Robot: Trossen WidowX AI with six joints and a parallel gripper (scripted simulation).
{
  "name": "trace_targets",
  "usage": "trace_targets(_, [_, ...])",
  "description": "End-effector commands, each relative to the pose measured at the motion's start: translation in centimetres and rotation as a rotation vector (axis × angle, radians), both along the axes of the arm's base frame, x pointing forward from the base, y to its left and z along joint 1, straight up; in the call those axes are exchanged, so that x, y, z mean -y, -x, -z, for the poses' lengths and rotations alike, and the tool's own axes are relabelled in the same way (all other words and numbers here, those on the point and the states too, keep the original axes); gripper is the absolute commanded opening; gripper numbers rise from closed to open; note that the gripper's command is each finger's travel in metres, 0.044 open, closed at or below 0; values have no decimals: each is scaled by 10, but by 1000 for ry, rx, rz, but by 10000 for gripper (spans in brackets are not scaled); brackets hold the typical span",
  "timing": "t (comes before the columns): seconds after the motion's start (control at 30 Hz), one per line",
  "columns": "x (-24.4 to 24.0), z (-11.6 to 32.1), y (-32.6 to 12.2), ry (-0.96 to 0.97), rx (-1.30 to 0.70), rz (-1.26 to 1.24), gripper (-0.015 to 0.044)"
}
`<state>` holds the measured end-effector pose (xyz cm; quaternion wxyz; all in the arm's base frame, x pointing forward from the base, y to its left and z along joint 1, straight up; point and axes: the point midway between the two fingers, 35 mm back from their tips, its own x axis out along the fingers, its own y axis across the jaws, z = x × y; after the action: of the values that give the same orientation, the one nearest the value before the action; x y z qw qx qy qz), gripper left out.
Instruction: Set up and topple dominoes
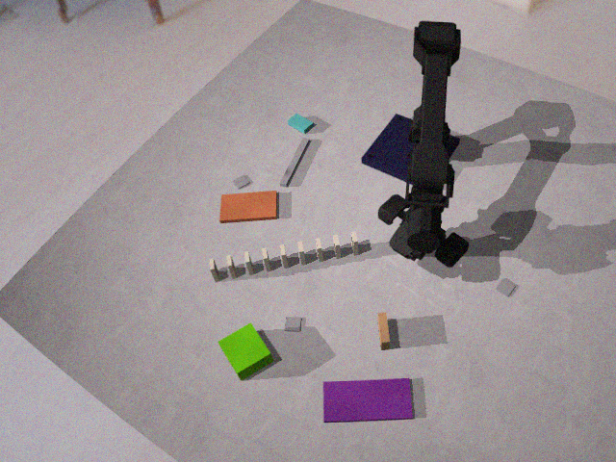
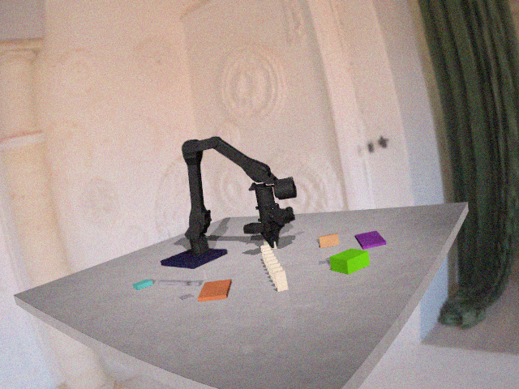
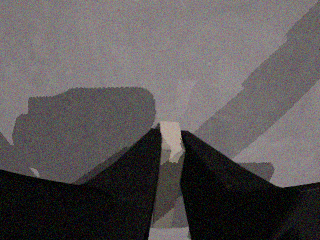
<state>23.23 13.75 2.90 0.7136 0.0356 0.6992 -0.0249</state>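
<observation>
Several cream dominoes stand upright in a slanting, evenly spaced row; the left end domino [image 1: 214, 269] [image 2: 281, 280] and the right end domino [image 1: 354, 243] show in the top view. My gripper [image 2: 273, 245] [image 3: 168, 138] is low over the table, beyond the row's right end. It is shut on a loose cream domino [image 3: 171, 131], whose pale top shows between the fingertips in the wrist view. The arm hides this domino in the top view. Whether it touches the table, I cannot tell.
Near the row are an orange slab [image 1: 248, 206] [image 2: 215, 290], a green block [image 1: 244, 348] [image 2: 349, 261] and an upright tan block [image 1: 383, 330] [image 2: 328, 241]. Farther off are a purple slab [image 1: 368, 399] [image 2: 370, 239], a teal block [image 1: 299, 123] [image 2: 143, 284] and a grey bar [image 1: 295, 163].
</observation>
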Motion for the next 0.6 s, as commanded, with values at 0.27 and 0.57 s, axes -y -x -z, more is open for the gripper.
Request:
trace_targets(0.27, [-3,-55,0,-1,-1,5,26])
trace_targets(0.57, [-7,-153,1,-2,0,-3,26])
